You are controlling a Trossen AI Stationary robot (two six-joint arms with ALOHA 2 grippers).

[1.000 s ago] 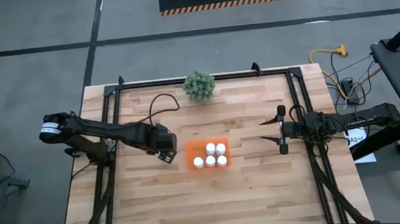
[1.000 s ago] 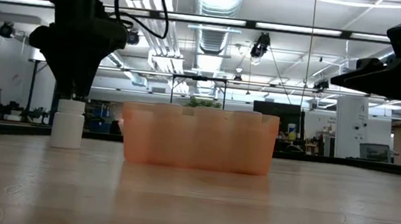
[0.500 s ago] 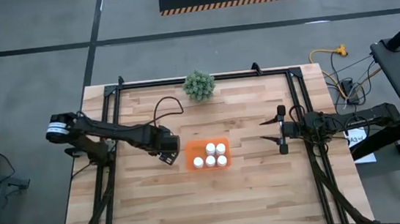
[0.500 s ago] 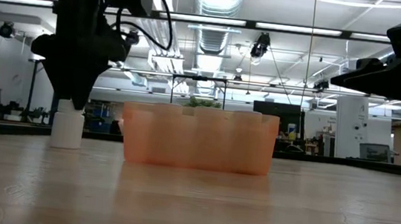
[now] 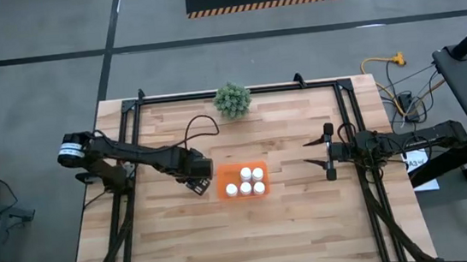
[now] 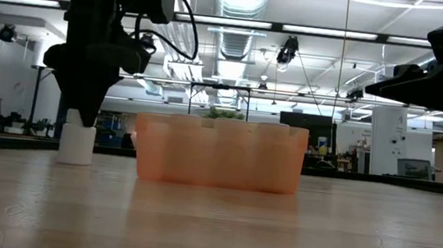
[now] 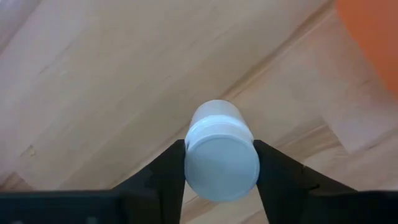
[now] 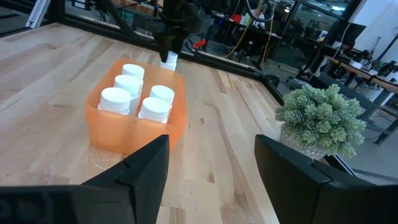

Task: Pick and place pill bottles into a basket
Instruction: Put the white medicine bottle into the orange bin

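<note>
A white pill bottle (image 6: 76, 145) stands on its base on the table, left of the orange tray (image 5: 221, 184); it also shows in the left wrist view (image 7: 222, 163). My left gripper (image 5: 196, 183) is down over this bottle and shut on it. Several more white bottles (image 5: 245, 181) stand upright inside the tray; they also show in the right wrist view (image 8: 134, 93). My right gripper (image 5: 328, 151) is open and empty, above the table to the right of the tray. My left gripper pinches the bottle's white cap (image 7: 222, 168) between its two fingers (image 7: 169, 169), one on each side. The fingers come from above, pointing down. The bottle stands upright with its base on the table (image 6: 74, 161).
A small green bushy plant (image 5: 232, 99) stands near the table's far edge, behind the tray. Black frame rails run along the table's left and right sides (image 5: 127, 184). Bare wood lies in front of the tray toward the near edge.
My left gripper has come down over the bottle left of the tray, so that its fingers now cover the cap that showed below them a second ago. The bottle has stayed upright on the table.
</note>
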